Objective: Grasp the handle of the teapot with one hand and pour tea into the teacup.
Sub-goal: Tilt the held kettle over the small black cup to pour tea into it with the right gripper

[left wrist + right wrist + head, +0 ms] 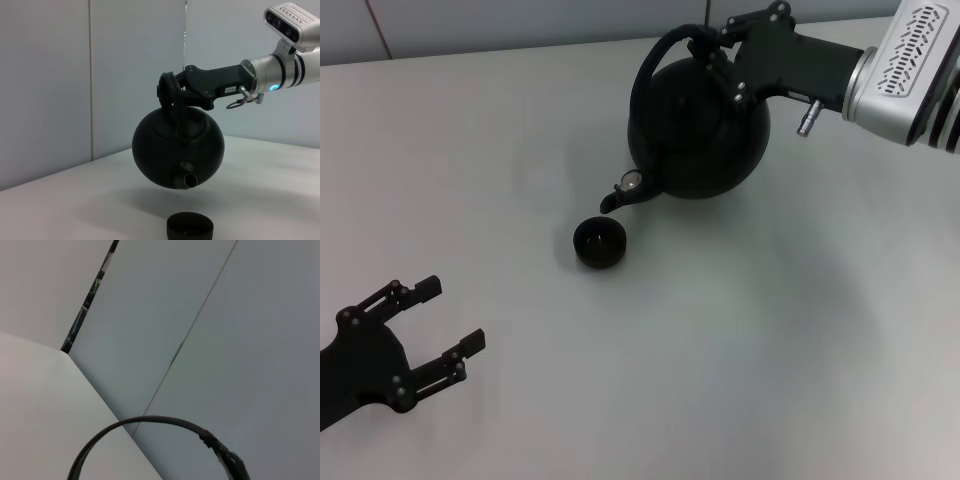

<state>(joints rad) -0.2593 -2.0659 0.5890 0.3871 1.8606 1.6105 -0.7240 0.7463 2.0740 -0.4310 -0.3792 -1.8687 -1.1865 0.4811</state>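
Note:
The round matte black teapot (705,130) hangs tilted in the air, its short spout (612,200) pointing down just above the small black teacup (600,243) on the white table. My right gripper (712,50) is shut on the arched black handle (655,62). The left wrist view shows the teapot (177,152) lifted clear of the table, the spout (190,178) over the teacup (190,229), and the right gripper (172,95) clamped on the handle (175,107). The handle's arc (150,422) crosses the right wrist view. My left gripper (448,325) is open and idle at the near left.
The white table (770,330) spreads around the cup. A pale wall (130,60) stands behind it. My right arm (905,60) reaches in from the far right.

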